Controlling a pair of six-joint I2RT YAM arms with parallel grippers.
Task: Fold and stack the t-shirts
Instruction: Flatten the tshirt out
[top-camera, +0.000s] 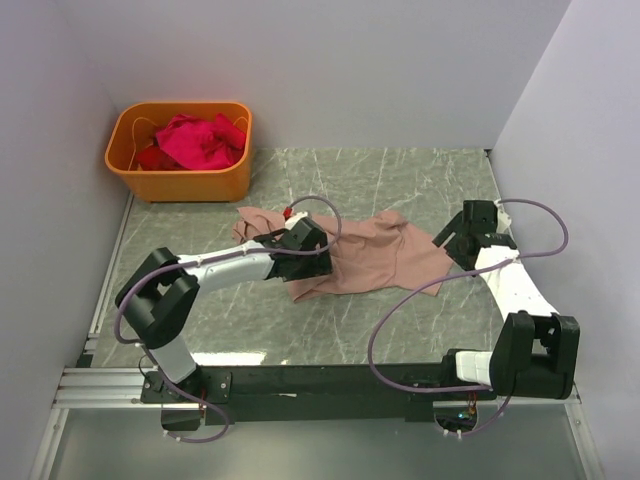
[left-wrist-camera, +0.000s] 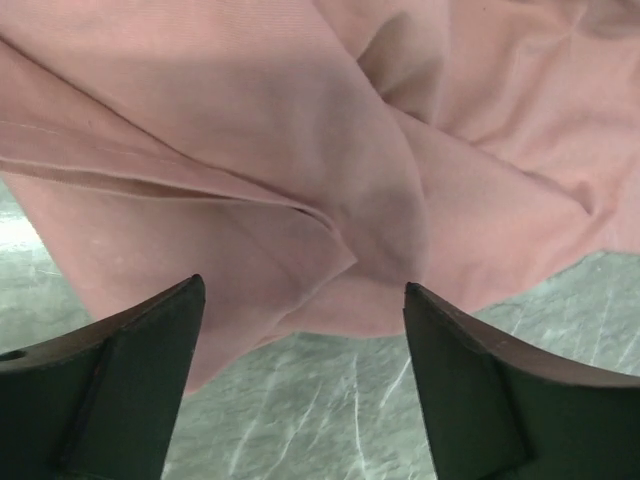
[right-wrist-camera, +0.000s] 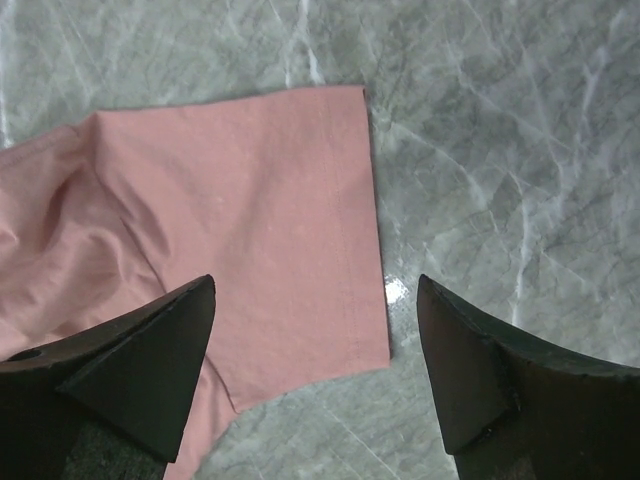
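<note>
A dusty pink t-shirt (top-camera: 370, 255) lies crumpled across the middle of the marble table. My left gripper (top-camera: 303, 250) is open above its left part; in the left wrist view its rumpled folds (left-wrist-camera: 330, 170) fill the frame and the hem edge lies between my jaws (left-wrist-camera: 305, 310). My right gripper (top-camera: 458, 240) is open over the shirt's right end; the right wrist view shows a flat sleeve (right-wrist-camera: 250, 230) with its hem between my jaws (right-wrist-camera: 315, 320). Magenta and red t-shirts (top-camera: 195, 140) lie bunched in the orange tub. No print shows.
The orange plastic tub (top-camera: 180, 178) stands at the back left corner of the table. White walls close in the left, back and right sides. A purple cable (top-camera: 400, 310) loops from the right arm over the table's near part.
</note>
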